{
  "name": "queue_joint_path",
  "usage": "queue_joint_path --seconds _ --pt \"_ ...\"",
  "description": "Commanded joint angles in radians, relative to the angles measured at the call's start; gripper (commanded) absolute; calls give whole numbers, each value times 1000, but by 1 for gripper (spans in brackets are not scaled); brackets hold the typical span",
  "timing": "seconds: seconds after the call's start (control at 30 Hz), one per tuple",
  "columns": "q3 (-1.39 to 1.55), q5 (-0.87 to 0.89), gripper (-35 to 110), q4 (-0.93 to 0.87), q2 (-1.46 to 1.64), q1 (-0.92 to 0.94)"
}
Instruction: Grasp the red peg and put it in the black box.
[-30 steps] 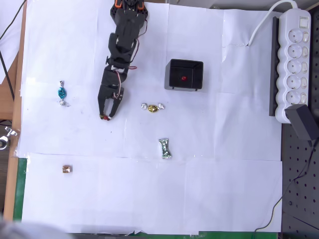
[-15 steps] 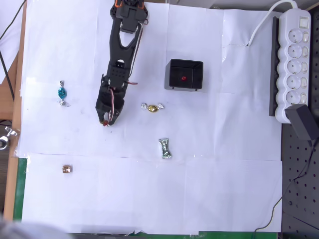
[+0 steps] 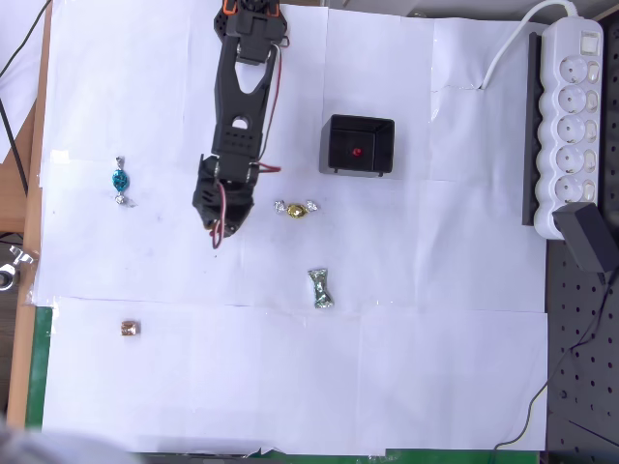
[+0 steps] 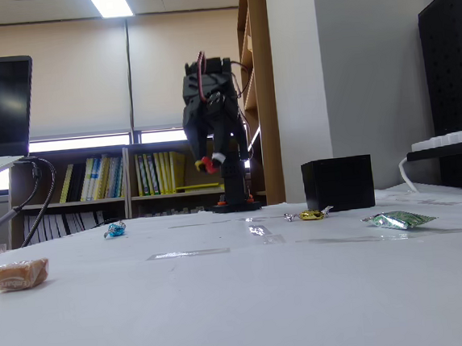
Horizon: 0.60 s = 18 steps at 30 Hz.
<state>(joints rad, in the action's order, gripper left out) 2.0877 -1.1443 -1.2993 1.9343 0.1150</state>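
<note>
My black gripper (image 3: 215,235) hangs left of the picture's middle in the overhead view, shut on the red peg (image 3: 215,243), a tiny dark-red spot at the fingertips. In the fixed view the gripper (image 4: 208,162) holds the red peg (image 4: 206,163) well above the white table. The black box (image 3: 334,126) stands to the right of the arm, and a second red peg (image 3: 357,152) lies inside it. From the side the black box (image 4: 338,183) is a dark cube right of the arm's base.
Wrapped candies lie around: a blue one (image 3: 120,180) at left, a gold one (image 3: 296,209) between gripper and box, a green one (image 3: 320,288) lower down, a brown one (image 3: 130,329) at lower left. A white power strip (image 3: 571,126) runs along the right edge.
The jaws, open around the peg on the table a second ago, have shut on it. The arm has risen and carried the peg slightly right and down in the overhead picture.
</note>
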Motion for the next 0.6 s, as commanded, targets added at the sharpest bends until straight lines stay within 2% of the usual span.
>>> queue_joint_path --seconds 0.0,0.27,0.57 --pt "161 41 0 -130 -103 -51" --pt "169 184 0 -359 -239 -262" --pt "189 301 0 -479 -310 -494"
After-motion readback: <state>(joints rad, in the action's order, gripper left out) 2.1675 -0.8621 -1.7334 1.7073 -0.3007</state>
